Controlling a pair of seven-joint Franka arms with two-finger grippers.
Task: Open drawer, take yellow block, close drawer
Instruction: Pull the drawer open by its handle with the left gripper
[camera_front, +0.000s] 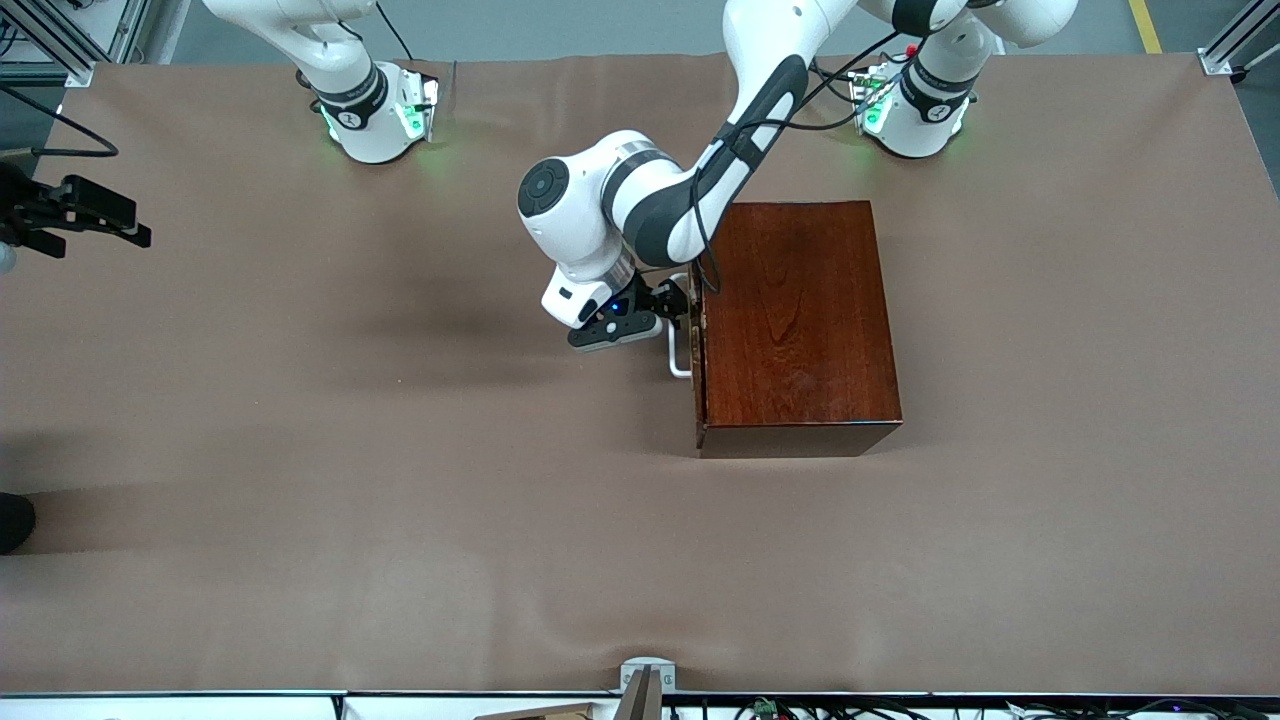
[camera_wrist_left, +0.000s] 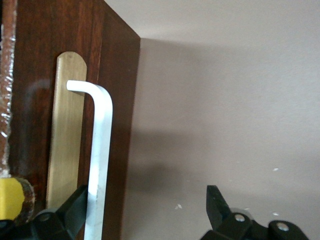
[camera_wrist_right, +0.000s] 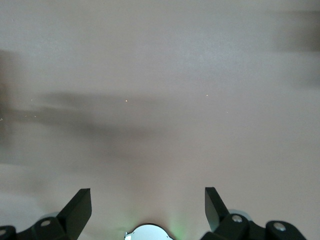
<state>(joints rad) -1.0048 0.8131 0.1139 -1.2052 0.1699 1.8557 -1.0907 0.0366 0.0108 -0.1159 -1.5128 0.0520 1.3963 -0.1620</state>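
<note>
left gripper (camera_wrist_left: 145, 210), jaws spread, straddles the white bar handle (camera_wrist_left: 100, 160) of the shut drawer (camera_front: 700, 350); off-centre, one finger (camera_wrist_left: 75, 207) may jam against the drawer front; right gripper (camera_wrist_right: 147, 207) waits, spread, over bare table (camera_front: 300, 450).

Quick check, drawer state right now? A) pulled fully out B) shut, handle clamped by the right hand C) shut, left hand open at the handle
C: the drawer sits flush in the box, and the left hand is open, one finger by the white handle.
</note>
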